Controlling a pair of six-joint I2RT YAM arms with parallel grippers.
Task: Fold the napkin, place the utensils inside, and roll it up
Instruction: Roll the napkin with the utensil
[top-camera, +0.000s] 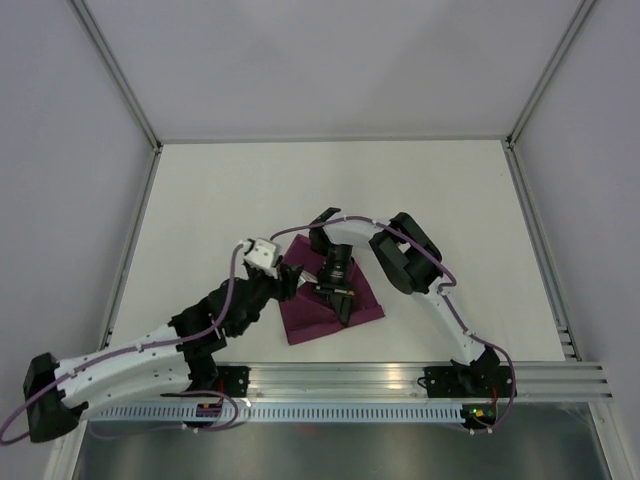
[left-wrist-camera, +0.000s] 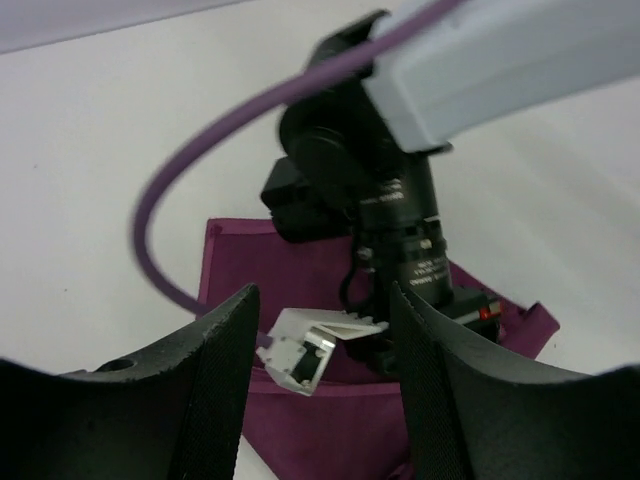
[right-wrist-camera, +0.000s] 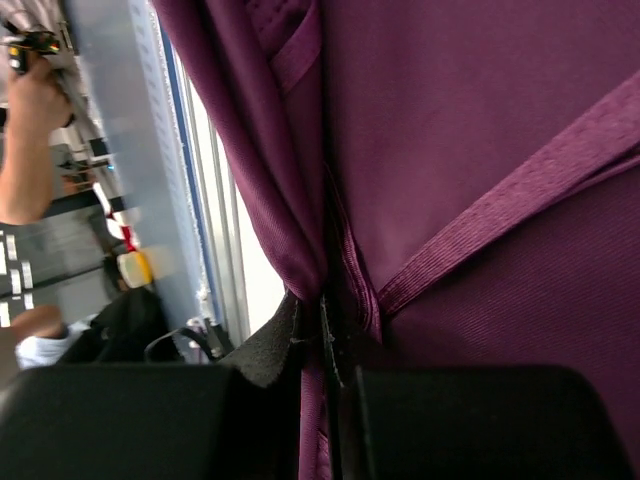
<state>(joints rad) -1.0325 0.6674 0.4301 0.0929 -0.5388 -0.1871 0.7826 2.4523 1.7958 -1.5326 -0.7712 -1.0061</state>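
Napkin (top-camera: 312, 322) lies on the desk (top-camera: 300, 190), near-centre, just ahead of the front rail (top-camera: 400, 378) and between the two arms. It sits skewed, corners pointing roughly away and toward the bases.

Right claw (top-camera: 345, 305) is down on it. The wrist view shows the right claw (right-wrist-camera: 322, 345) clamped on a gathered pleat of the napkin (right-wrist-camera: 480, 150), fingers nearly together with cloth between them. A hem band crosses diagonally over another layer, so the cloth looks at least partly doubled there.

Left claw (top-camera: 290, 275) hovers at the napkin's left side, fingers apart and holding nothing. Its own camera shows the left claw (left-wrist-camera: 322, 310) facing the right arm over the napkin (left-wrist-camera: 250, 260).

No utensils visible in any view.

My read: we're in the fold step, mid-fold, and nothing is placed or rolled yet.

Next move likely calls for:
- the right claw carrying the pinched edge across and laying it flat, without dragging the whole cloth
- the left claw pinning or gripping the opposite edge as an anchor
- release only once the edges line up

Risk: thin, slick fabric may bunch or slide instead of creasing.
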